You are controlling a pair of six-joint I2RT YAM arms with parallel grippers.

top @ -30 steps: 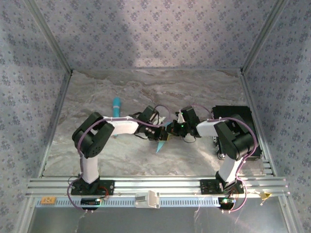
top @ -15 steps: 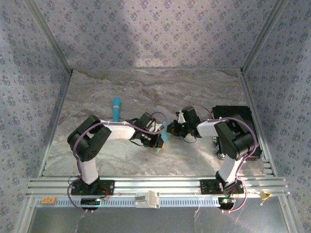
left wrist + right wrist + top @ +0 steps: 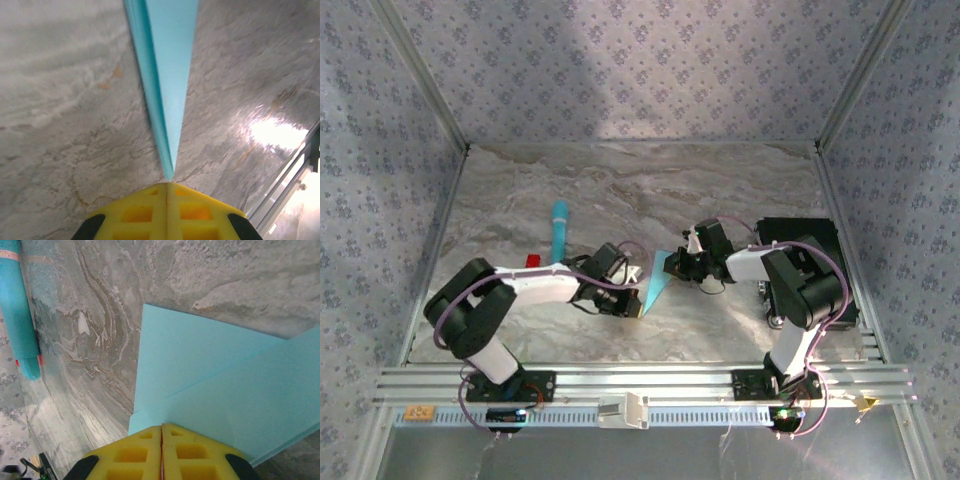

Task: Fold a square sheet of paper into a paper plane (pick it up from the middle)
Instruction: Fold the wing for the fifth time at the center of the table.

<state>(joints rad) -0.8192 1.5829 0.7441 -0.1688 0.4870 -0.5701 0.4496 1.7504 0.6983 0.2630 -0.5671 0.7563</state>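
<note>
Table [image 3: 740, 190] of grey marble, seen from above, where my two arms reached toward each other near the middle. Between them ran the paper plane [image 3: 658, 281], a narrow pale blue wedge with its point toward the near edge. My left claw [image 3: 638, 302] was at the pointed end and my right claw [image 3: 677, 266] at the wide end. A turquoise stick [image 3: 560, 227] lay on the table behind my left arm, and a black box [image 3: 800, 238] sat at the right side.

From my left wrist, the yellow fingers [image 3: 140, 212] were pressed together, just past the very tip of the paper plane [image 3: 170, 75], which widened away from them with table on either side.

From my right wrist, the yellow fingers [image 3: 195, 452] were likewise pressed together, nipping an edge of the paper plane [image 3: 215, 385] where its folded layers overlapped. The stick [image 3: 17, 305] lay at the far left.
</note>
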